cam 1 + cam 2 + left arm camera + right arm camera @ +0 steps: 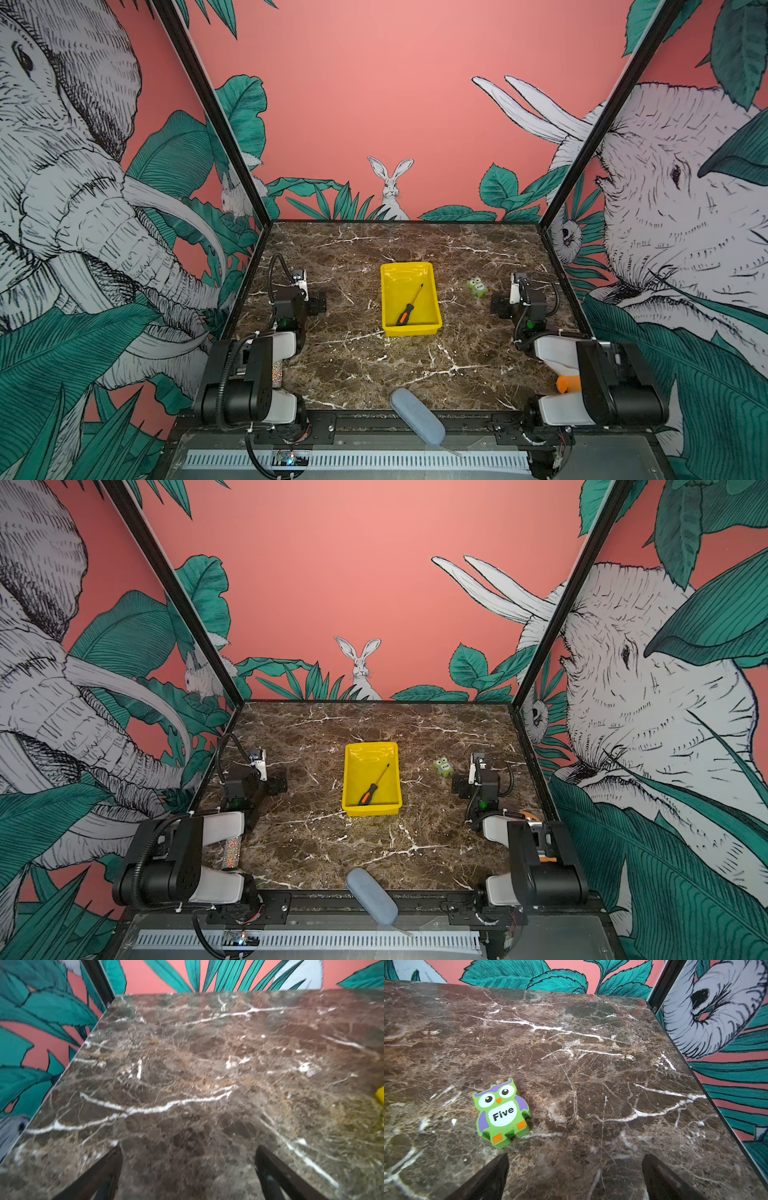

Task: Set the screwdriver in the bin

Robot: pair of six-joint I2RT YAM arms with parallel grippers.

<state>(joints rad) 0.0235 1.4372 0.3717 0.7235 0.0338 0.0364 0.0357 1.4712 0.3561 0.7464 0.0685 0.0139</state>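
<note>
In both top views the screwdriver [409, 309] [372, 791], black handle with orange accents, lies slantwise on the floor of the yellow bin [409, 330] [371, 810] at the table's middle. Its handle is toward the near left corner and its thin shaft points far-right. My left gripper [188, 1149] hovers open over bare marble to the left of the bin, nothing between its fingers. A yellow corner of the bin [380, 1095] shows at the edge of the left wrist view. My right gripper [575, 1157] is open and empty over marble to the right of the bin.
A green owl block marked "Five" [502, 1112] [476, 286] lies between the bin and the right gripper. A blue-grey oblong case [417, 415] overhangs the front edge. A glittery item [277, 374] and an orange thing [567, 384] sit under the arms near their bases.
</note>
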